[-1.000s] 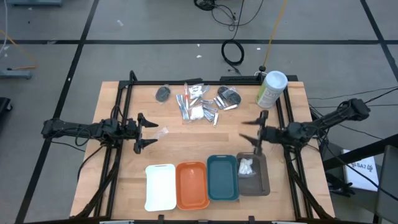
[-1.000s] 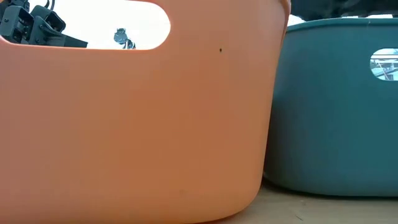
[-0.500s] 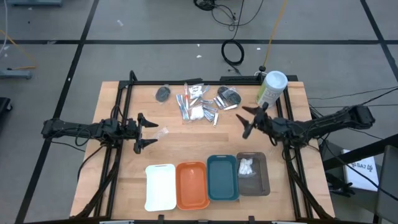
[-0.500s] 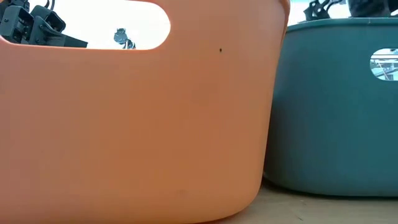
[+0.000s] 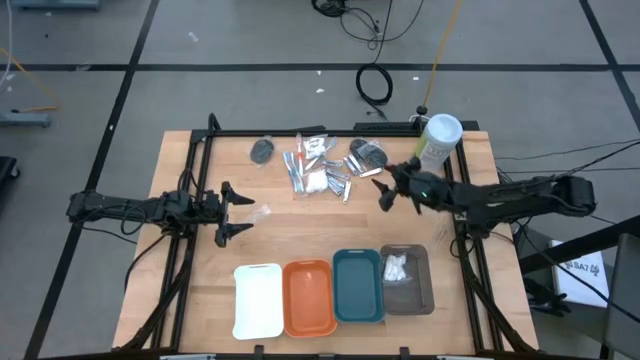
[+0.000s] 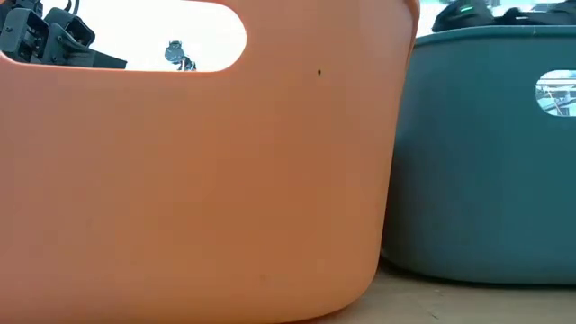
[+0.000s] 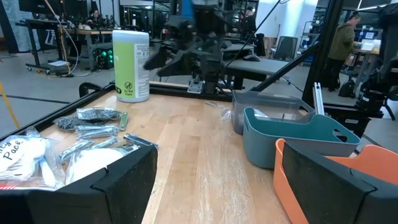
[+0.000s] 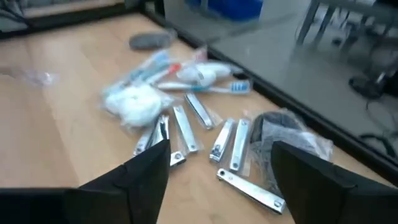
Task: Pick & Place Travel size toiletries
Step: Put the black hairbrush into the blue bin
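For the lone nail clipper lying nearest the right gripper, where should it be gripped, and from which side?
Grip that nail clipper across its narrow width at mid-length, coming from above: it lies flat on the table, apart from the others. The right gripper is open.

- Clear wrapper at the pile's edge, left wrist view: handwritten "Packs" legible.
- Pale-green canister: dark round emblem on its label (wording unreadable).
- White sign beside the table, high view: print too small to read.

Pale-green canister at the table's far right corner; four trays along the near edge.
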You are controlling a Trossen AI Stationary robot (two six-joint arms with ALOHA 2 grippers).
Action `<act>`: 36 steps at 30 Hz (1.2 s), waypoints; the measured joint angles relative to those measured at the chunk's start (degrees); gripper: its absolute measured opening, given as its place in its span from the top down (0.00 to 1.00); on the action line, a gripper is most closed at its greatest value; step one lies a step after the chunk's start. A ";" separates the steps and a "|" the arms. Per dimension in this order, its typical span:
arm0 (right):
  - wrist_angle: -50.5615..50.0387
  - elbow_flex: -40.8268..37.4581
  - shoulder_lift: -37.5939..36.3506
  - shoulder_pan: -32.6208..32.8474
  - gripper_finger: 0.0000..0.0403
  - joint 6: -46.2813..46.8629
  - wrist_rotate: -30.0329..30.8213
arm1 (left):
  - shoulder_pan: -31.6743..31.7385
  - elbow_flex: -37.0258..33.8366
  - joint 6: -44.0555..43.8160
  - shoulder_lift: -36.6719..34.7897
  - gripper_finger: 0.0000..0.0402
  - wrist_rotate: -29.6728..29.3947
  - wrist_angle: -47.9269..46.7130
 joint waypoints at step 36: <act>-0.83 13.10 33.59 -23.48 0.60 -1.62 -17.38 | 0.00 0.01 0.00 -0.01 0.15 0.00 0.00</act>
